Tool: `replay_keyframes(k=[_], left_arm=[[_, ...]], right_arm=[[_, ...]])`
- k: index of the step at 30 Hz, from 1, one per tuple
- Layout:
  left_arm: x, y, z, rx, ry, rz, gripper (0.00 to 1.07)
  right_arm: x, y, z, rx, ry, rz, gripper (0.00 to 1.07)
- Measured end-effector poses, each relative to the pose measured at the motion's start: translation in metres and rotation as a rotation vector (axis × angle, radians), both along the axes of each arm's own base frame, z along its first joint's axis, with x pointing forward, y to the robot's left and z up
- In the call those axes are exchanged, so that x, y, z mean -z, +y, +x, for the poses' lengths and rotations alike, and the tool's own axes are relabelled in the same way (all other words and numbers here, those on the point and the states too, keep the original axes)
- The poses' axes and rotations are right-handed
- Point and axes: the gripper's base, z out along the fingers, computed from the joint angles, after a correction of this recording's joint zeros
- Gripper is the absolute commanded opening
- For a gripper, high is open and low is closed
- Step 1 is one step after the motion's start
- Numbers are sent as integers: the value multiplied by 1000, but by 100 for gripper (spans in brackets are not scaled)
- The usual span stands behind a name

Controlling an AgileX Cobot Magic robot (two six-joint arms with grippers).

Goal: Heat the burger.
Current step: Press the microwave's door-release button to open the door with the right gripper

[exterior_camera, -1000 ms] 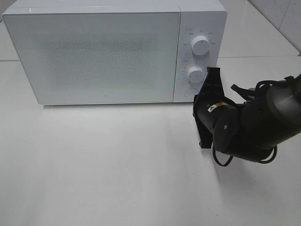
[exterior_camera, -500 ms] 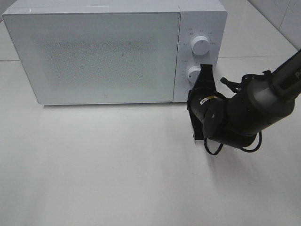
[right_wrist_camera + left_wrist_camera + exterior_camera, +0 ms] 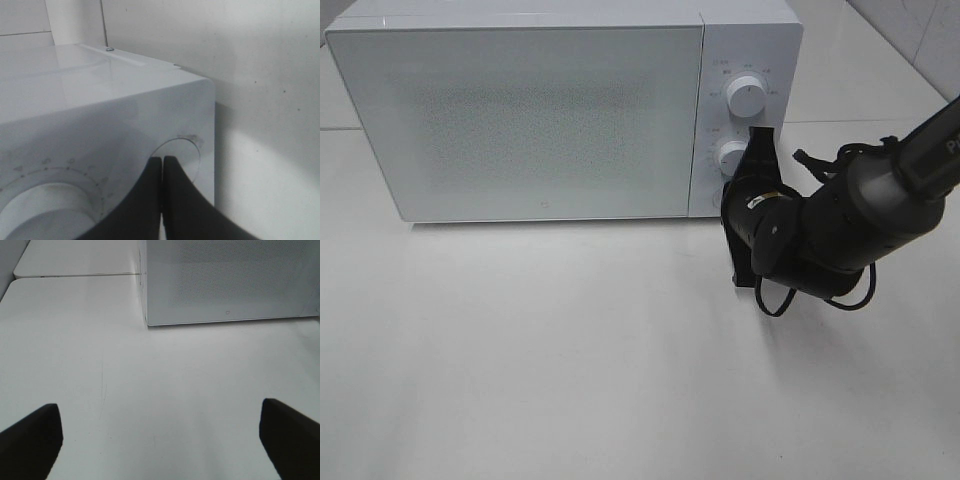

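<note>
A bare white worktop (image 3: 570, 350) fills the scene, with a white microwave (image 3: 540, 120) standing at its far side, close to a pale wall (image 3: 225, 45). The microwave's frosted door (image 3: 520, 110) is closed. On the control panel to the door's right sit an upper knob (image 3: 747, 97), a lower knob (image 3: 731, 156) and, lowest of the three, a round button (image 3: 187, 147).

The right gripper (image 3: 162, 165) reaches in from the right. Its fingers (image 3: 135, 200) are clenched tight together with nothing between them, and their tips rest on or just at the round button. Pressed together like this, they make one stiff point for pushing. Since the button is likely the door release, the step in hand is probably opening the microwave.

The left gripper (image 3: 157, 410) hangs well above the worktop in front of the microwave's left part, its fingers (image 3: 35, 435) spread wide and empty, probably waiting clear of the door's swing.

The burger shows in no view, and it cannot be told whether it sits behind the frosted door or somewhere out of frame.
</note>
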Motion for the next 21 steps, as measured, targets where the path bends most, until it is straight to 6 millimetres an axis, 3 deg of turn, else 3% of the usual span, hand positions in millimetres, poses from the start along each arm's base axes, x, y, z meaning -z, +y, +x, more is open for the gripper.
replay_keyframes(k=[21], left_arm=[[0, 0, 0, 0, 0, 0, 101]], right_arm=[[10, 4, 10, 19, -6, -17, 0]])
